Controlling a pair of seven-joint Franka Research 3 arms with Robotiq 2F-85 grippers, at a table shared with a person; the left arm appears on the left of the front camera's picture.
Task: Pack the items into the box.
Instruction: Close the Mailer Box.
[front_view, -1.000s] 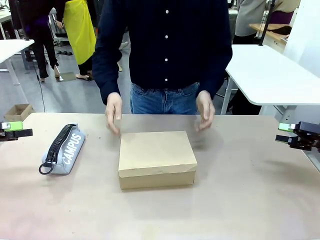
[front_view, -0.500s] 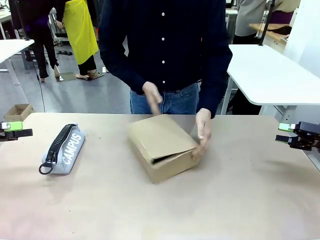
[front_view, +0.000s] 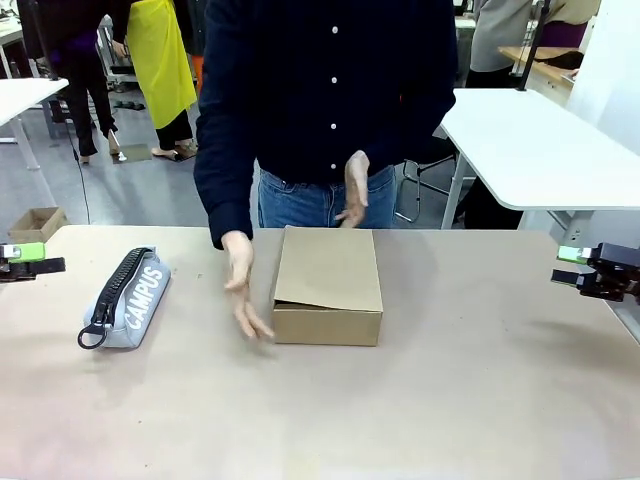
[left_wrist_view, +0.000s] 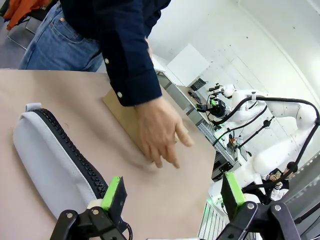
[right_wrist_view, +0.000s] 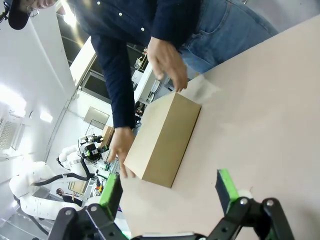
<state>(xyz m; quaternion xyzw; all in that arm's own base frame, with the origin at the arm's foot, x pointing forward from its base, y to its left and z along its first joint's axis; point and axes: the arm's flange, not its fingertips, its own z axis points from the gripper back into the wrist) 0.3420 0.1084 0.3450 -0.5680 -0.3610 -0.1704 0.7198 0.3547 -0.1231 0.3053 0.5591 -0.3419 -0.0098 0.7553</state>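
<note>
- Spreading across the whole lower front view is the tan table (front_view: 480, 400), bare over most of its near half.
- Behind its far edge stands a person in a dark buttoned shirt (front_view: 330, 90) and blue jeans, leaning in over the middle.
- On the table in front of that person sits the box (front_view: 328, 286), brown cardboard, lid down, its short front wall turned toward the robot; a thin slanted seam shows at the lid's front left corner. The box's inside cannot be seen, so whether any items are in it I cannot tell.
- The grey zipped "CAMPUS" pencil case (front_view: 130, 297) lies well to the left of the box, its black zip pull and loop at the near end.
- One hand (front_view: 242, 285) of the person is lowered just beside the box's left wall, fingers pointing down toward the table; whether it touches the box I cannot tell. In the left wrist view this hand (left_wrist_view: 159, 131) covers part of the box.
- The other hand (front_view: 355, 188) is raised above the box's far edge, clear of it.
- The left gripper (left_wrist_view: 170, 192) sits at the table's left edge, near the pencil case, its green-padded fingers spread wide with nothing between them.
- The right gripper (right_wrist_view: 170, 187) hangs at the table's right edge, well apart from the box, its fingers likewise spread and empty; the front view shows it (front_view: 585, 270) as a black block with a green pad.
</note>
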